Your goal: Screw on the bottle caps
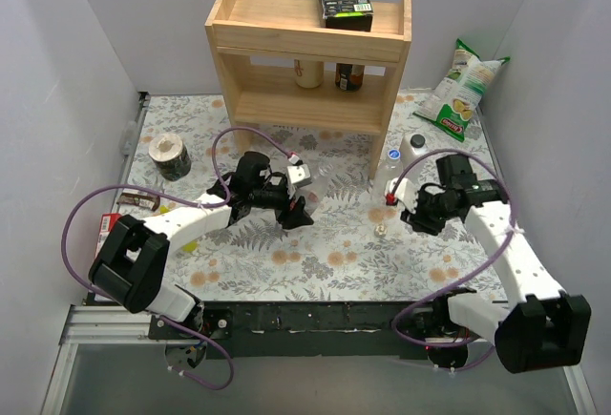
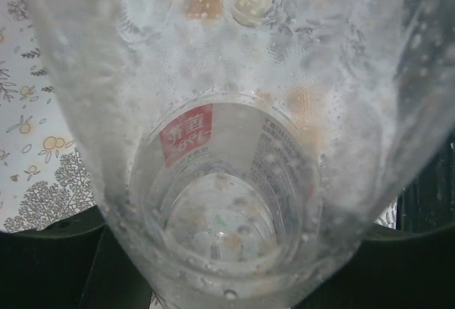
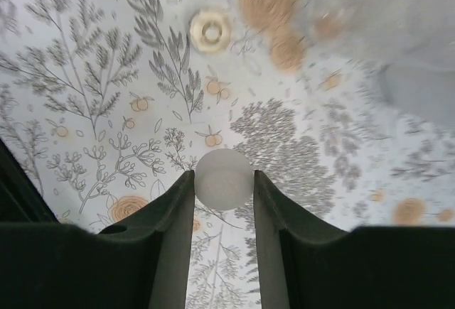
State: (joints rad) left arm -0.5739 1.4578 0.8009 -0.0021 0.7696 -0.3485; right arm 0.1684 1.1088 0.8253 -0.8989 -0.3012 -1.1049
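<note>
A clear plastic bottle (image 2: 227, 145) fills the left wrist view, seen along its length, with a red label patch inside. My left gripper (image 2: 227, 273) is shut on it; its dark fingers (image 2: 50, 266) show at both lower corners. In the top view the left gripper (image 1: 289, 209) is left of the middle of the table. My right gripper (image 3: 223, 181) is shut on a pale round bottle cap (image 3: 223, 178), held above the cloth. It sits right of centre in the top view (image 1: 399, 207). A second pale cap (image 3: 210, 30) lies open side up on the cloth (image 1: 380, 231).
A wooden shelf (image 1: 310, 48) stands at the back with two jars inside and a dark box on top. A clear bottle (image 1: 392, 163) and a white bottle (image 1: 416, 148) stand by its right leg. A tape roll (image 1: 170, 155) lies at the left, a snack bag (image 1: 460, 91) at the right.
</note>
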